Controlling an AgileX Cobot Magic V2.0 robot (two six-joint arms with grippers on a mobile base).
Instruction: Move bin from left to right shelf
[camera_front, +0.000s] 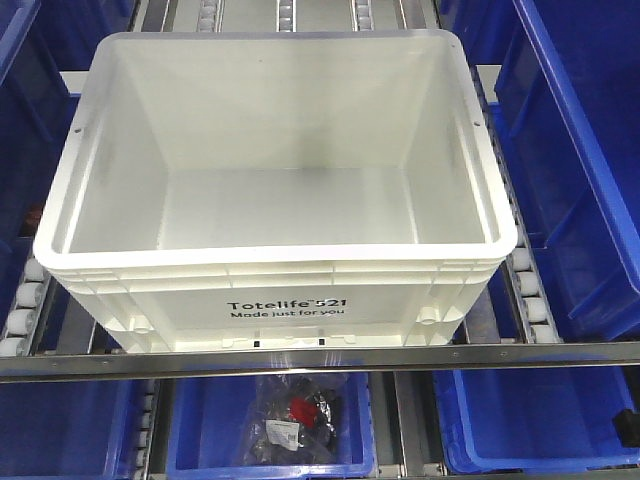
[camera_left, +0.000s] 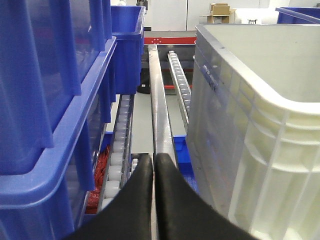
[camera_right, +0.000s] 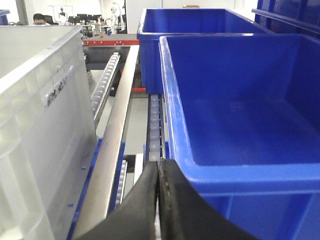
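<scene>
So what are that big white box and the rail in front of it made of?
The white bin looks like moulded plastic, slightly glossy: ribbed rim, faintly translucent walls. The front rail seems to be bare metal, judging by its grey sheen.

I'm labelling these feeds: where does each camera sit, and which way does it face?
Front view: above, looking down into the white bin; no robot parts.
Left wrist: left of the bin, facing along the rails; left gripper shut.
Right wrist: right of it, facing likewise, blue bin alongside; right gripper shut.
All share the white bin.
</scene>
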